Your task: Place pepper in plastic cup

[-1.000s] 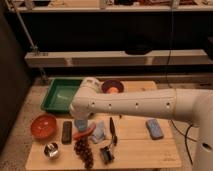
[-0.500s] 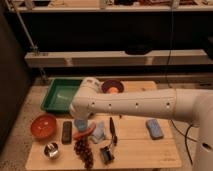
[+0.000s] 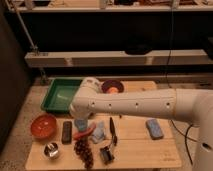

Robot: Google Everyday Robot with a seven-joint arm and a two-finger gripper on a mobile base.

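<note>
The pepper (image 3: 84, 132) is slim, long and red-orange. It lies flat on the wooden counter (image 3: 140, 150), just beside the foot of the light-blue plastic cup (image 3: 80, 124) and not inside it. The dark red grapes (image 3: 83, 149) are directly in front of it, the black block (image 3: 66, 131) is at its left, and a pale blue crumpled thing (image 3: 98, 133) is at its right. The white arm (image 3: 130, 104) comes from the right and ends above the cup. The gripper is hidden under this end, with its fingers together. Further left stand the orange bowl (image 3: 43, 125) and the metal cup (image 3: 51, 150). Compared with half a second ago, I see nothing moved.
</note>
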